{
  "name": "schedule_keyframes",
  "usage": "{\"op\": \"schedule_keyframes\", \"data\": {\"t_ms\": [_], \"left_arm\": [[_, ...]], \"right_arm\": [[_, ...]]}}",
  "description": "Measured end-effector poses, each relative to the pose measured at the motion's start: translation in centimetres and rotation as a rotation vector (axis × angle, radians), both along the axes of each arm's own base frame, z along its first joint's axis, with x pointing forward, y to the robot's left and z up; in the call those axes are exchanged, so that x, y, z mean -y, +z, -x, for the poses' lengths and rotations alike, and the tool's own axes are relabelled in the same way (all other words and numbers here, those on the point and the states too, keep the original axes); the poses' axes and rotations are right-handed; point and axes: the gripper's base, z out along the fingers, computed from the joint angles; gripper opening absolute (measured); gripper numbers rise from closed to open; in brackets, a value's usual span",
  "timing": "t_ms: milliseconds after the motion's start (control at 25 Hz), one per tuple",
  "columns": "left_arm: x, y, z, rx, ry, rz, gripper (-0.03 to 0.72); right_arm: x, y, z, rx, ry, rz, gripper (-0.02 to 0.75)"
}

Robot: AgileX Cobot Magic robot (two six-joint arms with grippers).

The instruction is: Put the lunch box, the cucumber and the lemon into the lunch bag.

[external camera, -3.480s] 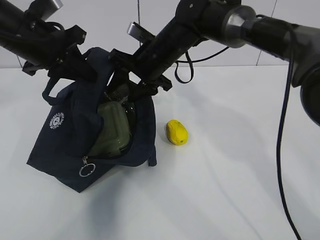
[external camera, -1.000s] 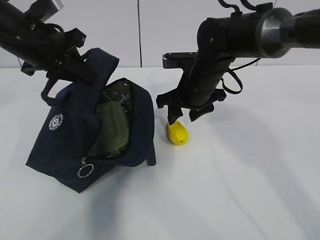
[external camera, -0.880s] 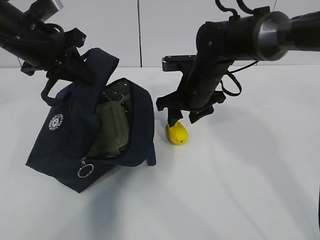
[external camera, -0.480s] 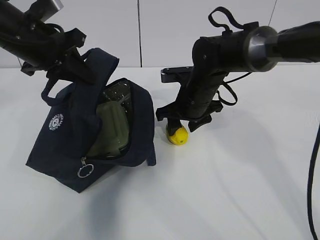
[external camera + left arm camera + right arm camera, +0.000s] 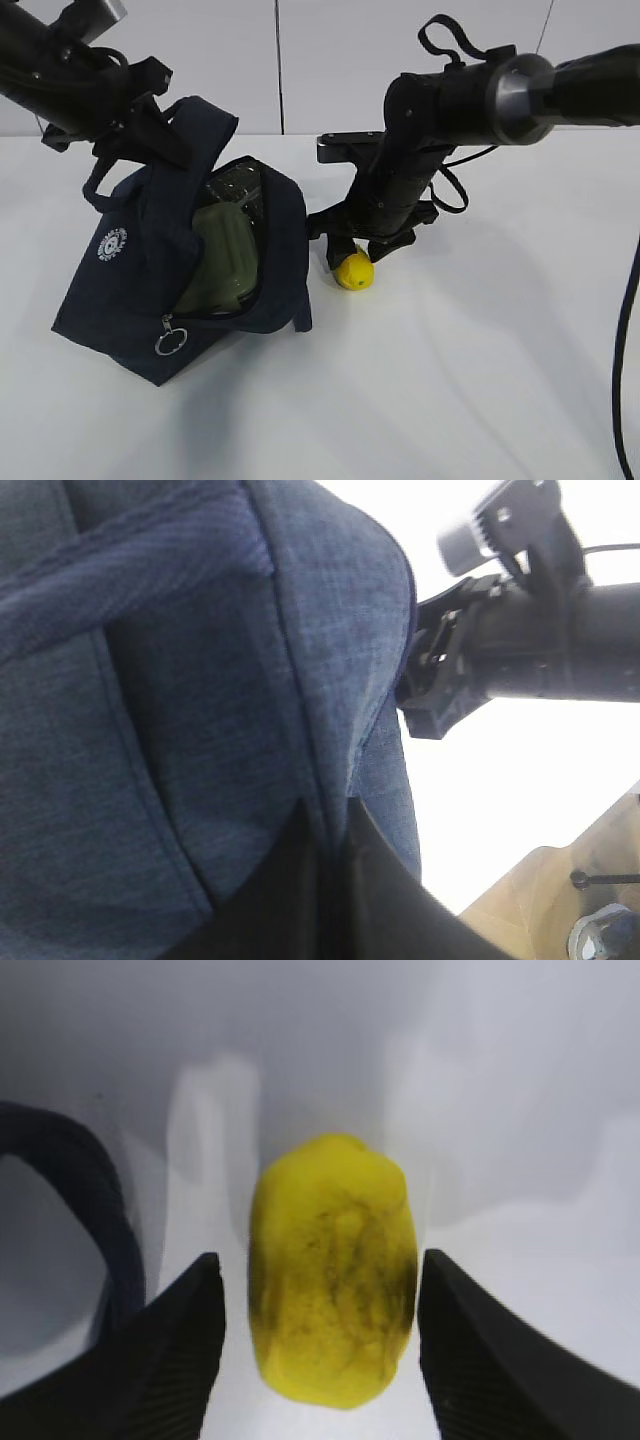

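Observation:
The navy lunch bag [image 5: 130, 270] leans on the white table with its zipped top open toward me. Inside it stands the lunch box [image 5: 225, 255], sage-green lid showing. The cucumber is hidden; only a dark glossy patch shows above the box. My left gripper [image 5: 150, 130] is shut on the bag's upper edge, with fabric [image 5: 200, 680] pinched between the dark fingers [image 5: 300, 900]. The yellow lemon [image 5: 354, 270] lies on the table just right of the bag. My right gripper [image 5: 356, 255] is open and down around the lemon [image 5: 333, 1270], one finger on each side, small gaps showing.
A loose strap loop of the bag [image 5: 100, 1230] lies close to the right gripper's left finger. The metal ring pull [image 5: 168, 341] hangs at the bag's front. The right arm [image 5: 520, 660] shows past the bag's edge. A wall stands behind the table.
The right gripper, inside the bag 3.5 s ago, has come out and sunk over the lemon until its fingers straddle it. The left gripper and the bag have stayed still.

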Motion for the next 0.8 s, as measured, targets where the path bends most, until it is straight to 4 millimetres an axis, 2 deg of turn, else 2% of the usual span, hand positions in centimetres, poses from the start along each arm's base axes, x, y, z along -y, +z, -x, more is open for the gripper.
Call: {"op": "schedule_keyframes", "data": {"t_ms": [160,520,800], "left_arm": [[0.0,0.0,0.0,-0.002,-0.002,0.000,-0.008],[0.0,0.0,0.1,-0.009,-0.008,0.001,-0.008],[0.0,0.0,0.1,-0.010,-0.009,0.001,-0.008]], "right_arm": [[-0.1,-1.2,0.0,-0.030,-0.006,-0.001,0.463],[-0.2,-1.4,0.1,-0.042,-0.012,-0.009,0.459],[-0.2,-1.4,0.1,-0.045,-0.016,-0.010,0.399]]}}
